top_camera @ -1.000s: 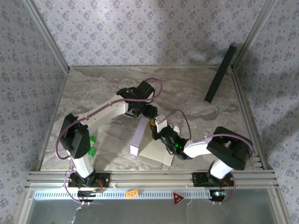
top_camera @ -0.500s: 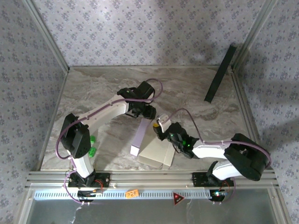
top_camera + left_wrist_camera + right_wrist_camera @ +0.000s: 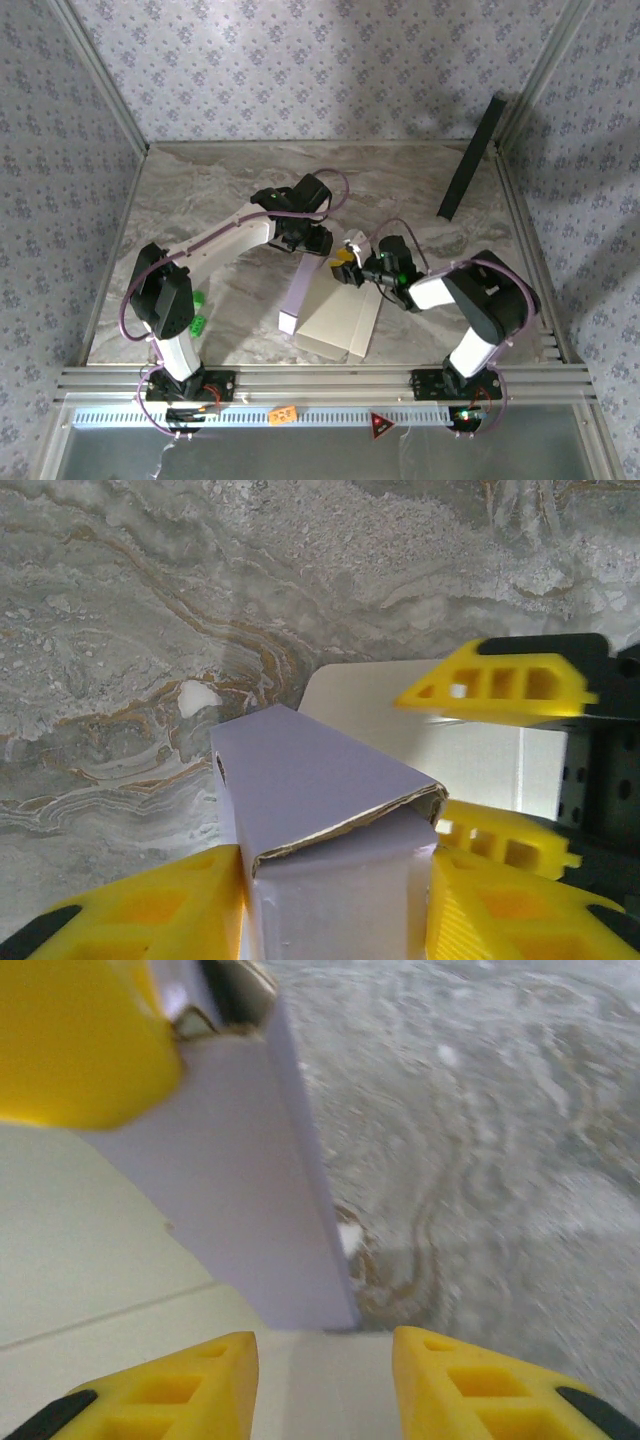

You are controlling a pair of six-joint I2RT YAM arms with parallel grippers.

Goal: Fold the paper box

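Left wrist: paper box (image 3: 325,800) pinched in left gripper (image 3: 335,895).

Nothing legible: the orange tag (image 3: 284,412) and red triangle sticker (image 3: 381,424) are too small.

Paper box (image 3: 298,292): lavender outside, beige inside. Left gripper fingers (image 3: 150,910), right gripper fingers (image 3: 180,1390): yellow. Table (image 3: 200,200): grey marble, brown veins. Walls (image 3: 300,70): lavender floral. Green blocks (image 3: 199,312). Black panel (image 3: 470,160).

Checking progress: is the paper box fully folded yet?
No, partly folded: one lavender wall of the paper box stands up, the beige panel lies flat.
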